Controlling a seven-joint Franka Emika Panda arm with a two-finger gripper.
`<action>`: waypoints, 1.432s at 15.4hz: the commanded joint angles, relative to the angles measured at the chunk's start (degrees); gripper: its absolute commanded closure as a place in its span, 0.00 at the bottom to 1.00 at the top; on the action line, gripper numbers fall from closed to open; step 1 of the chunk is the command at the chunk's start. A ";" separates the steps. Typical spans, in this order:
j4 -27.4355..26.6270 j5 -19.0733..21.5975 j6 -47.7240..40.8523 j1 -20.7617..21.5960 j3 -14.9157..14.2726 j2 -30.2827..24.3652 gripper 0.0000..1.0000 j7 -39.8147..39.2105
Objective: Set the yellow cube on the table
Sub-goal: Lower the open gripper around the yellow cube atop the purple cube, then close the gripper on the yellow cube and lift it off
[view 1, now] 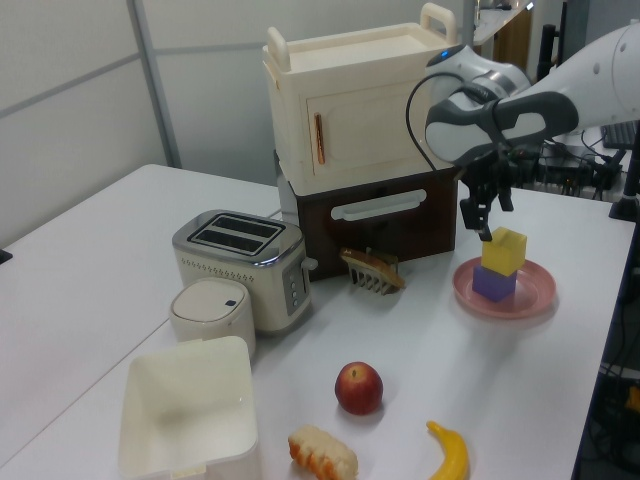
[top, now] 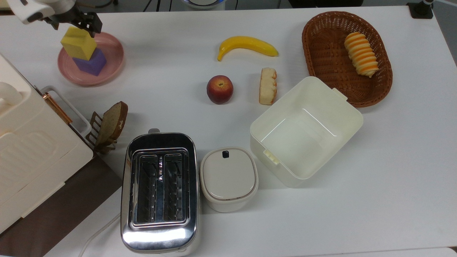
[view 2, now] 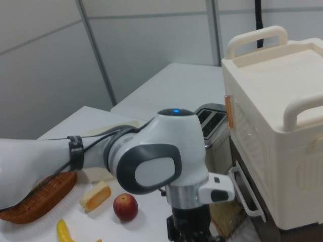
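- The yellow cube (top: 78, 43) sat on top of the purple cube (top: 91, 63), both on the pink plate (top: 113, 53) at the far left of the desk (top: 392, 178) in the top view.
- The tool (view 1: 484, 216) hung just above the yellow cube, its fingers (top: 93, 25) parted and holding nothing.
- Off the plate to the top view's right lay the banana (top: 246, 45) and the peach (top: 220, 89).
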 commanded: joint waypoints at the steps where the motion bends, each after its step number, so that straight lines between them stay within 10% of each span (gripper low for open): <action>1: -2.36 2.21 1.75 -0.53 -0.64 -0.15 0.00 -1.57; 9: -4.39 2.83 6.86 -1.15 -0.73 2.31 0.07 -0.52; 14: -4.21 3.53 5.90 -0.72 -0.73 1.79 0.80 -0.34; 22: -2.54 9.25 0.44 9.82 5.75 1.52 0.75 14.14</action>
